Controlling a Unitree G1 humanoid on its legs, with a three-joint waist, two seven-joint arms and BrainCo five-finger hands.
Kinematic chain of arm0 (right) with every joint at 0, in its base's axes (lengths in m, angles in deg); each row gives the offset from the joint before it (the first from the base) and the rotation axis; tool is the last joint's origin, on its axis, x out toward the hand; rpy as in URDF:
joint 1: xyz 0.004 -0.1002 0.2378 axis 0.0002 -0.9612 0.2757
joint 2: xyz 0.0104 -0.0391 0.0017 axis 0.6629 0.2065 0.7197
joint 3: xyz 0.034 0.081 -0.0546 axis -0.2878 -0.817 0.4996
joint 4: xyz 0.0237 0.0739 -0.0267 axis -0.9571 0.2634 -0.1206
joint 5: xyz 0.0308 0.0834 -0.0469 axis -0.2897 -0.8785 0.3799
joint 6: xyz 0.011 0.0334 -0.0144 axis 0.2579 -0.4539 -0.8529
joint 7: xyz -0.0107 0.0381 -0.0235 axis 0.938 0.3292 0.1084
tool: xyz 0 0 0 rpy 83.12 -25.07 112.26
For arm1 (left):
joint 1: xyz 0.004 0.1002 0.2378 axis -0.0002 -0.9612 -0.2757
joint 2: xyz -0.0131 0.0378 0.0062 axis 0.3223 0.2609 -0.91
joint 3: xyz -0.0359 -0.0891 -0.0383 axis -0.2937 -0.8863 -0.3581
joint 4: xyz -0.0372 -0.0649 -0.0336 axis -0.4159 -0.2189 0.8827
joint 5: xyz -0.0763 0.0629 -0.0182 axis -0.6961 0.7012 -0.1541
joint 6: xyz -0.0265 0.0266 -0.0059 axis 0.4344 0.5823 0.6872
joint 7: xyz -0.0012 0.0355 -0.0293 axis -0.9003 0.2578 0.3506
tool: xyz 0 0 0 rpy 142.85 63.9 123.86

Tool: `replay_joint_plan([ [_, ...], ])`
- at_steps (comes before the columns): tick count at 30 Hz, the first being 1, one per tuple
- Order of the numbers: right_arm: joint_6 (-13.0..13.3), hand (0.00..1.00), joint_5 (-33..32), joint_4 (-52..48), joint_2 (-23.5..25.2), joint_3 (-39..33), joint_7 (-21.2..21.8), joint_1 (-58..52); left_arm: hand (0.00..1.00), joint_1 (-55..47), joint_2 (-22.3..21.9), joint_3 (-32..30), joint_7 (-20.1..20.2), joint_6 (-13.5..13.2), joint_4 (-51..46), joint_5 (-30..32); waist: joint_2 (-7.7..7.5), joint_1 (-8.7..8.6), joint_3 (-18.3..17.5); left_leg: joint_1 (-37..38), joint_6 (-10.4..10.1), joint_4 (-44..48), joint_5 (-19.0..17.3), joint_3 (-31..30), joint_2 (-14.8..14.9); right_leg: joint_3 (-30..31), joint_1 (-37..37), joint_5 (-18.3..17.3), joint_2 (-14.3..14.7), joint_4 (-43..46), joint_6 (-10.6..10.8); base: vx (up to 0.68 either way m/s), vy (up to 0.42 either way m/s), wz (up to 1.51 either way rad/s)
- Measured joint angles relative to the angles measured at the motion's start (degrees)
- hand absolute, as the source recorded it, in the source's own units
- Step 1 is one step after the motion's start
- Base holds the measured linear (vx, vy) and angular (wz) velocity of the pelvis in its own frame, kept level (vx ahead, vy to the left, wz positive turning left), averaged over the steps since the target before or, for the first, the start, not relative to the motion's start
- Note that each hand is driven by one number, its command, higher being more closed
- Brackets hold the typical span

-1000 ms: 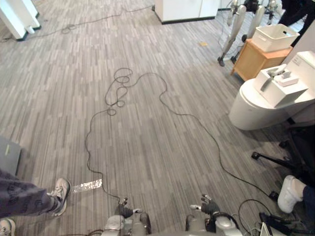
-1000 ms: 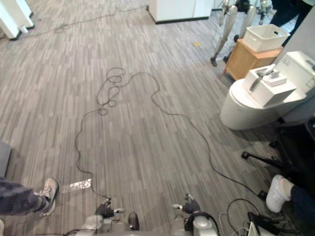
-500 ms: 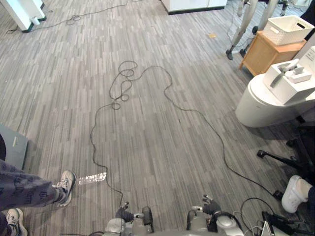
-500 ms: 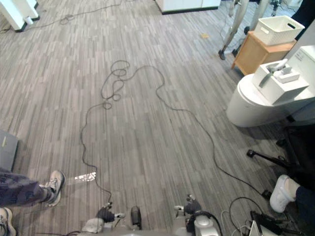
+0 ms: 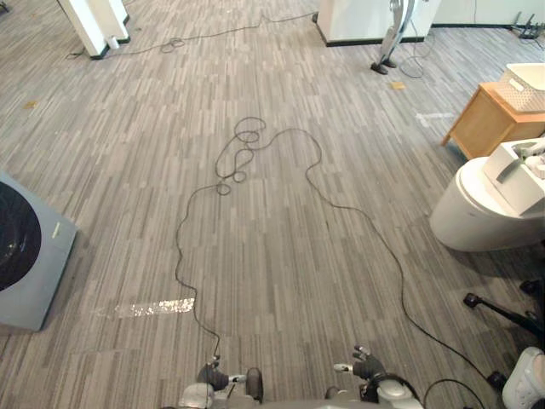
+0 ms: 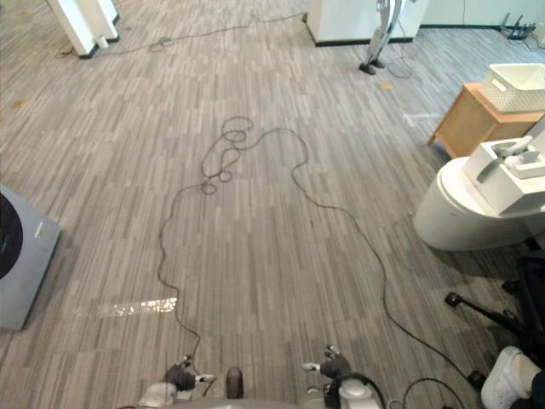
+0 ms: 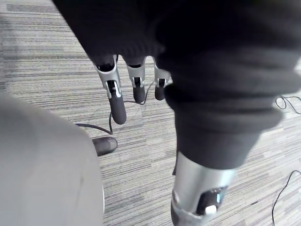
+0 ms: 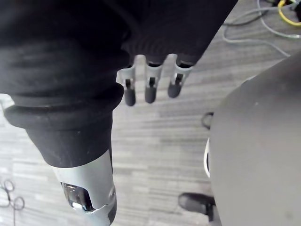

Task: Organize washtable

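A white toilet, with a white box [image 6: 511, 170] of small things on its lid, is ahead and well off to my right, well apart from both my hands. My left hand [image 7: 115, 94] hangs low at my side over the grey striped floor [image 5: 272, 256]. Its fingers are straight and a little spread, holding and touching nothing. My right hand [image 8: 150, 87] hangs the same way on the other side, fingers loose and apart, also empty.

Straight ahead, the floor between me and the toilet lies open. On the near side of the toilet, the dark leg of a chair base [image 6: 477, 308] reaches out across the floor, with a person's white shoe [image 6: 508, 388] closer to me. Just beyond the toilet is a wooden cabinet [image 6: 464, 128] with a white basket [image 6: 519, 85] on top. A grey machine with a round dark door [image 5: 38, 256] sits at my left edge.
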Motion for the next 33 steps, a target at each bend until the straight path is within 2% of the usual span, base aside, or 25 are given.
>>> replay_joint_plan([
  [4,0.00,0.00,-0.20,0.07,0.01,-0.02,0.01,-0.07,0.00,0.01,0.03,-0.05,0.00,-0.01,0.01,-0.02,-0.16,0.08,-0.05,0.13,-0.12,0.01,-0.12,0.41,-0.21,0.74,0.05,0.08,0.26,-0.50,-0.07,0.00,0.000,-0.05],
  [11,0.29,0.00,-4.11,1.95,0.06,-0.63,0.02,0.06,0.00,0.13,0.15,-0.19,0.00,-0.48,1.33,-1.67,-0.96,0.61,-0.15,2.36,-0.44,0.02,-0.55,1.03,0.10,2.66,2.30,0.62,1.09,-2.03,-0.57,-0.01,-0.011,-0.10],
  [15,0.51,0.00,-4.17,2.88,-0.21,-0.64,-0.04,0.60,0.00,0.40,0.20,-0.40,0.00,-1.04,1.47,-2.49,-1.17,2.12,-0.07,1.88,0.59,0.17,-1.23,1.05,-0.09,3.55,1.87,0.54,0.98,-1.71,-0.48,-0.05,0.008,-0.07],
  [17,0.51,0.00,-4.02,2.86,-0.11,-0.65,-0.02,0.79,0.00,0.42,0.36,-1.18,0.00,-1.10,1.32,-3.41,-1.61,2.39,0.02,1.23,1.07,0.50,-1.65,1.04,-0.67,3.88,0.81,-1.26,0.37,-0.62,0.63,-0.01,0.043,0.12],
  [18,0.51,0.00,-4.00,2.86,0.08,-0.74,-0.02,0.80,0.00,0.46,0.39,-2.16,0.00,-1.09,1.07,-3.47,-2.14,2.50,0.14,-0.22,1.79,2.24,-3.10,0.87,-1.38,4.43,-0.46,-3.02,-0.57,1.23,1.77,0.02,0.089,0.29],
  [19,0.47,0.00,-3.88,2.87,0.72,-1.05,-0.04,0.64,0.00,0.51,0.52,-2.56,-0.02,-1.17,0.59,-3.85,-3.34,2.87,0.57,-2.73,2.81,7.55,-6.19,0.74,-2.40,5.84,-1.75,-5.50,-1.90,3.94,3.68,0.07,0.108,0.35],
  [20,0.43,0.00,-3.83,2.87,0.67,-1.19,-0.04,0.54,0.00,0.51,0.55,-2.68,0.00,-1.28,-0.22,-4.37,-3.51,3.27,0.66,-4.01,3.06,10.91,-8.05,0.59,-2.86,6.05,-2.06,-6.27,-2.56,5.28,5.01,0.12,0.118,0.32],
  [21,0.26,0.00,-3.58,2.88,0.54,-1.18,-0.01,0.40,0.00,0.42,0.51,-2.68,-0.01,-1.63,-0.88,-4.61,-3.62,4.01,0.75,-5.77,3.58,16.21,-11.66,0.38,-3.68,6.00,-1.93,-7.10,-3.49,8.27,6.65,0.14,0.105,0.24],
  [22,0.23,0.00,-3.47,2.84,0.50,-1.03,0.02,0.34,0.00,0.71,0.40,-2.42,-0.04,-1.66,-1.02,-4.63,-3.29,4.31,0.92,-6.33,4.54,19.48,-14.69,-1.05,-4.00,7.71,-3.70,-7.03,-4.45,15.67,6.64,0.13,0.116,0.26],
  [23,0.23,0.00,-3.43,2.55,0.73,-0.97,0.04,0.51,0.00,0.71,0.26,-2.40,-0.05,-1.58,-0.97,-4.62,-3.32,4.20,1.08,-6.24,4.86,20.60,-15.84,-1.56,-4.07,8.70,-5.61,-6.54,-4.76,20.85,7.21,0.16,0.174,0.29],
  [24,0.42,0.00,-3.29,1.84,0.63,-0.94,0.16,0.51,0.00,0.59,0.18,-2.56,-0.08,-1.57,-0.97,-4.52,-2.72,4.15,1.29,-5.61,5.63,21.84,-16.96,-2.30,-4.11,9.60,-8.29,-5.20,-5.26,28.05,8.35,0.24,0.197,0.37],
  [25,0.75,0.00,-3.27,1.55,0.34,-0.94,0.05,0.73,0.00,0.91,0.01,-2.55,-0.15,-1.61,-1.17,-4.47,-2.11,4.19,2.42,-4.17,6.49,23.21,-18.29,-3.14,-4.02,11.40,-12.22,-5.24,-5.21,36.97,7.55,0.36,0.188,0.40],
  [26,1.00,0.00,-3.21,1.49,0.43,-0.59,0.05,0.71,0.00,1.08,0.33,-2.59,-0.23,-1.55,-1.30,-4.44,-3.04,4.21,2.37,-2.93,7.17,23.37,-19.58,-4.09,-3.68,11.73,-15.08,-8.96,-3.94,39.65,5.39,0.34,0.104,0.38],
  [27,1.28,0.00,-3.07,1.08,0.69,-0.03,0.10,0.72,0.00,1.10,0.58,-2.56,-0.25,-1.58,-1.17,-4.41,-3.40,4.52,2.48,-1.55,7.06,22.52,-20.23,-4.67,-3.18,11.02,-17.86,-10.39,-2.43,38.52,2.94,0.29,0.050,0.28],
  [30,1.59,0.00,-3.59,0.50,0.47,-0.01,0.25,0.90,0.00,1.51,0.44,-2.54,-0.23,-1.52,-0.72,-4.45,-3.11,3.97,2.67,0.84,6.26,20.29,-21.57,-7.29,-2.42,9.79,-23.83,-10.18,1.80,29.60,1.64,0.44,0.004,0.45],
  [31,1.69,0.00,-3.59,-0.05,0.48,-0.02,1.10,1.17,0.00,1.31,0.45,-2.60,-0.20,-1.40,0.00,-4.44,-2.92,3.06,2.77,2.74,5.44,19.38,-22.70,-9.43,-2.10,10.42,-24.98,-8.27,3.61,23.26,-0.13,0.49,-0.057,0.77],
  [32,1.73,0.00,-3.57,-0.05,0.54,-0.03,1.16,1.20,0.00,1.16,0.47,-2.63,-0.16,-1.36,0.01,-4.42,-2.93,2.67,2.77,3.62,4.77,19.01,-23.26,-10.28,-2.05,10.56,-24.95,-7.23,3.99,21.81,-1.09,0.63,-0.115,0.91],
  [33,1.74,0.00,-3.57,-0.08,0.61,-0.05,1.16,1.20,0.00,0.80,0.37,-3.28,-0.04,-1.35,0.00,-4.33,-2.86,2.48,2.79,5.18,3.85,18.65,-24.25,-11.67,-1.73,10.20,-25.03,-5.93,4.73,20.85,-2.95,0.61,-0.150,0.94],
])
